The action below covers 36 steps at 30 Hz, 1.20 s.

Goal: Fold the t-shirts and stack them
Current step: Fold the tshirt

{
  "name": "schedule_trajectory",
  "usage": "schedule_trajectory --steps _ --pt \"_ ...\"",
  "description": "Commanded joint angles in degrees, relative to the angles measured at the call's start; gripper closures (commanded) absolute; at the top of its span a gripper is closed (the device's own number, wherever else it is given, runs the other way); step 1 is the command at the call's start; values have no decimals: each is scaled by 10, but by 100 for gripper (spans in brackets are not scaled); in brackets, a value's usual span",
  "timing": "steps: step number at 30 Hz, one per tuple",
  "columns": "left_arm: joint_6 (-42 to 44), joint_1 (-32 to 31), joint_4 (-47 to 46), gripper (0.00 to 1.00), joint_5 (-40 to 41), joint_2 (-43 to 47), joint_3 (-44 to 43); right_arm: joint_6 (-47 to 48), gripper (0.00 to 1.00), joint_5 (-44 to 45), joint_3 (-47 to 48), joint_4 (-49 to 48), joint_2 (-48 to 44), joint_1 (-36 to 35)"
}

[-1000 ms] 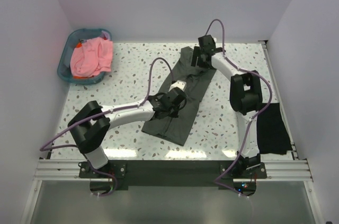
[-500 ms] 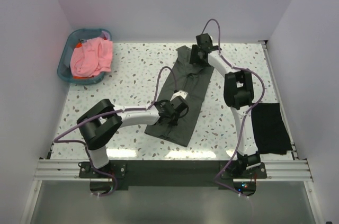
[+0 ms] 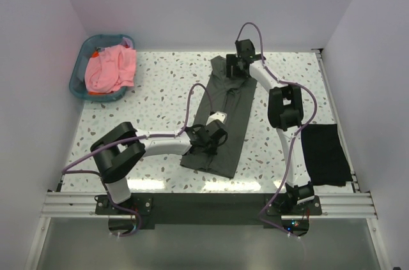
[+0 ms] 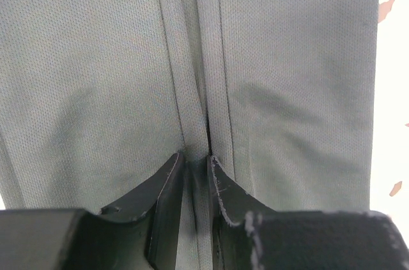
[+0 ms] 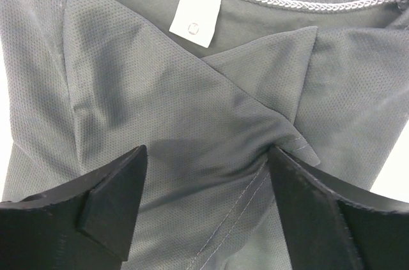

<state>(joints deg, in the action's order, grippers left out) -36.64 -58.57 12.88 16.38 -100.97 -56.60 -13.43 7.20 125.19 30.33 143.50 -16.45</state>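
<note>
1. The dark olive-grey mesh t-shirt (image 3: 238,107) lies as a long narrow strip down the middle of the white speckled table (image 3: 160,85). Its collar end is far from the arm bases, and its side panels are folded inward to meet along the centre.
2. A thin raised ridge of that cloth, towards the near end, is pinched by the left hand (image 4: 195,160), whose fingers are pressed almost together. So little cloth is held that it could slip out under a pull. Alternatively, only the top layer could be lifted and the side fold opened.
3. The right hand (image 5: 206,152) is spread wide over the collar end, below the white neck label (image 5: 196,21), and nothing is gripped by it. Whether its fingers touch the cloth cannot be told. If it were closed here, one loose sleeve flap might be caught rather than every layer, and the far end would sag.
4. With only one end held, the strip could be dragged askew across the table.
5. A folded black t-shirt (image 3: 326,155) lies well apart at the right edge, so the fold could fall open on the way to it. A salmon-pink t-shirt (image 3: 112,69) sits unfolded in the teal plastic basket (image 3: 78,69).
</note>
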Motion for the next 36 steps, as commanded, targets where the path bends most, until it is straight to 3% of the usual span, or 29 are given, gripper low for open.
schedule_trajectory --steps 1,9,17,20,25,30,36 --pt "-15 -7 15 74 -43 9 5 39 18 -13 -13 -19 -40 3" --pt "-32 -7 -4 71 -59 21 -17 66 1 -16 -25 -33 -103 2" --pt "-30 -6 -22 62 -9 104 -14 15 1 -24 -54 -24 -216 -2" --pt "-33 -5 -17 58 22 170 13 -51 1 -33 -150 -29 -305 -21" --pt "-57 -1 26 53 49 254 75 -155 1 14 -434 -55 -469 -105" --pt "-84 -1 51 45 16 343 154 -263 2 -7 -686 -89 -644 -191" --pt "-111 -1 72 40 -29 406 225 -323 6 -51 -841 3 -799 -215"
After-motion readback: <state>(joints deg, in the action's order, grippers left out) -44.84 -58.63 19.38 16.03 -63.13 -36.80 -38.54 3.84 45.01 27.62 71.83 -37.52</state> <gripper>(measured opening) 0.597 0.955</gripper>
